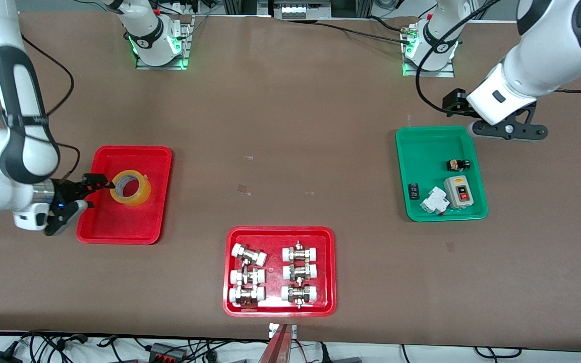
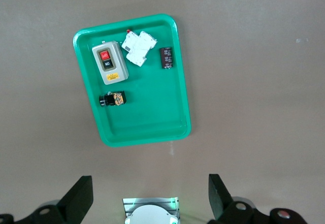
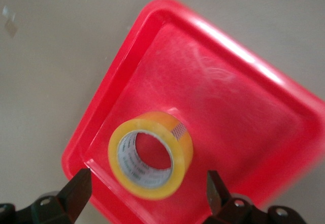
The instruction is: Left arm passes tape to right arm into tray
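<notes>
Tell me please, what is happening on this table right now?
The tape lies in the red tray at the right arm's end of the table. The right gripper hangs over it with fingers open, not gripping the roll. The left gripper, also open and empty, waits above the table near the green tray of electrical parts.

Brown table [image 1: 295, 126] with two red trays [image 1: 124, 194] [image 1: 279, 270], one green tray [image 1: 441, 173].

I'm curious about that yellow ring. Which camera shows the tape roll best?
The right wrist view: the tape fills it close up, lying in the red tray, pale core visible, between the open right gripper's fingers. The front view shows it small. The left wrist view misses it, showing only the green tray.
</notes>
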Robot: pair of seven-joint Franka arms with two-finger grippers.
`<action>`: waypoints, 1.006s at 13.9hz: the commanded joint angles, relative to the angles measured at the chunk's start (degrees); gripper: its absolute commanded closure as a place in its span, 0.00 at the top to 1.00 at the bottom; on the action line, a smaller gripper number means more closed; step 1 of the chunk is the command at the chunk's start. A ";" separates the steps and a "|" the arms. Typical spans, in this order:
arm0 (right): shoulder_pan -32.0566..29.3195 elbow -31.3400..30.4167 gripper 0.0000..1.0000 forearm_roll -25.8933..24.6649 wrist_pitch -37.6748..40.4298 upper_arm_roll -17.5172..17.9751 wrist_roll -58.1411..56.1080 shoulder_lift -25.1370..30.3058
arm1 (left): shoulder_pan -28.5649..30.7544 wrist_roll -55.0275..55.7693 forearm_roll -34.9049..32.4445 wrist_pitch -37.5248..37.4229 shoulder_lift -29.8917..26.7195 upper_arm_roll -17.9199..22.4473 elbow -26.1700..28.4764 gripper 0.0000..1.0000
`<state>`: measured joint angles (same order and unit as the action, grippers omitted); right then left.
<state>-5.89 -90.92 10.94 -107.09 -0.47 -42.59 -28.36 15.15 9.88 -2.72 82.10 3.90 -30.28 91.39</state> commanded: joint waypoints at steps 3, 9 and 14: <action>3.42 -8.65 1.00 -7.07 2.66 -0.06 20.41 17.70 | 0.05 -0.92 -0.89 -0.36 1.20 -0.48 -1.83 1.00; 3.86 -4.28 1.00 -8.75 12.59 0.82 38.77 24.23 | 3.13 -7.77 -0.45 0.95 0.06 0.57 -0.35 1.00; 4.92 -1.18 1.00 -9.36 15.51 2.84 43.20 27.91 | -9.53 -9.96 -0.53 8.69 -1.62 16.31 2.91 1.00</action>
<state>-1.59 -92.41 2.91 -92.51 1.41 -1.61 -2.75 9.41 2.50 -2.72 89.33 4.19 -17.78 92.32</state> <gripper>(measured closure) 0.000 0.000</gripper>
